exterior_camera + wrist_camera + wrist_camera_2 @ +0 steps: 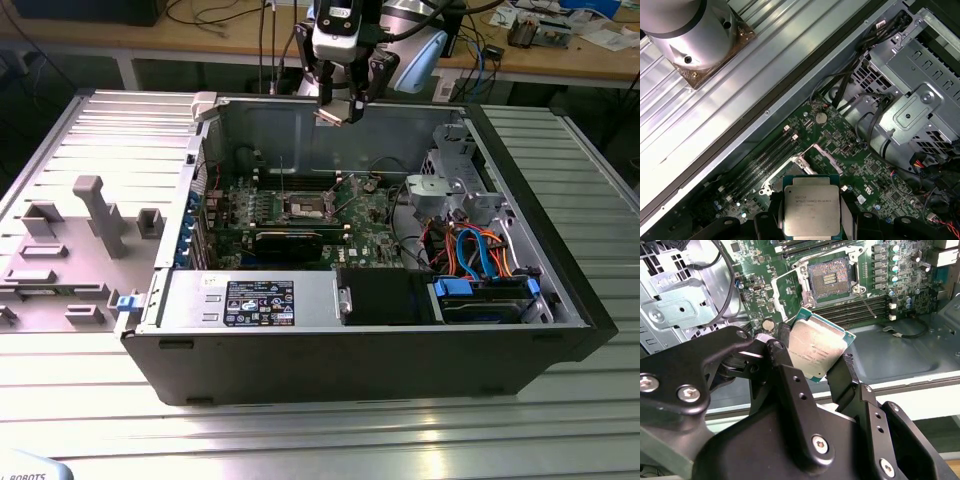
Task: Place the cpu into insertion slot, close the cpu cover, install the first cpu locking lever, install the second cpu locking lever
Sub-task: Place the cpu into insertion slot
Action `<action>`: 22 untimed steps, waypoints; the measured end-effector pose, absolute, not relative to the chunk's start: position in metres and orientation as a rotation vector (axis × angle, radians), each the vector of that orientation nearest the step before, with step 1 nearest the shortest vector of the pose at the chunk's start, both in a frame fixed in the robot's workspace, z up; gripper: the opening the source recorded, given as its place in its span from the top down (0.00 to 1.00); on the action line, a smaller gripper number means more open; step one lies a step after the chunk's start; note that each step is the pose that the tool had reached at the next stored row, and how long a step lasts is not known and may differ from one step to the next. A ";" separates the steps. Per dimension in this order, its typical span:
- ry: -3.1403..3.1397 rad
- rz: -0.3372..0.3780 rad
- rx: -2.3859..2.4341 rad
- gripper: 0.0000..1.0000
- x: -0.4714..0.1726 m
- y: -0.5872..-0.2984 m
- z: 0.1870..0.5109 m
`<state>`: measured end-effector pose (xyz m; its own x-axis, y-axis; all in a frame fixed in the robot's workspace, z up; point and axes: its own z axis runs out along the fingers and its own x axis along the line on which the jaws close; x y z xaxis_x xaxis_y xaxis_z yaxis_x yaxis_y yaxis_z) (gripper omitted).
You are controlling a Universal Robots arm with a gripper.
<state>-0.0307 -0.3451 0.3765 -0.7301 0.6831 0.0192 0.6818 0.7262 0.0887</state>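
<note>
Ribbed metal table (300, 430), open computer case (350, 355). Gripper (340, 106) clamps cpu (816, 349) by two edges, well above insertion slot (829, 276); best kept level, squared to it.

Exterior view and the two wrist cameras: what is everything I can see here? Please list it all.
table: one, silvery ribbed metal, under everything.
computer case: one, black and grey, open on the table.
motherboard: one, green, inside the case.
insertion slot: one, dark centre, silvery rim, empty, on the motherboard.
drive cage: one, silver, inside the case at the exterior view's right.
cables: several, orange and blue, beside the drive cage.
fixture tray: one, grey, on the table at the exterior view's left.
cpu: one, silver-grey, held above the case.
gripper: one, black, shut on the cpu.
</note>
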 end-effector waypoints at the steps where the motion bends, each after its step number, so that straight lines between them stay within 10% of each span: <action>1: 2.905 0.140 1.148 0.46 -0.031 -0.345 0.376; 22: 2.775 0.135 1.414 0.46 -0.031 -0.345 0.376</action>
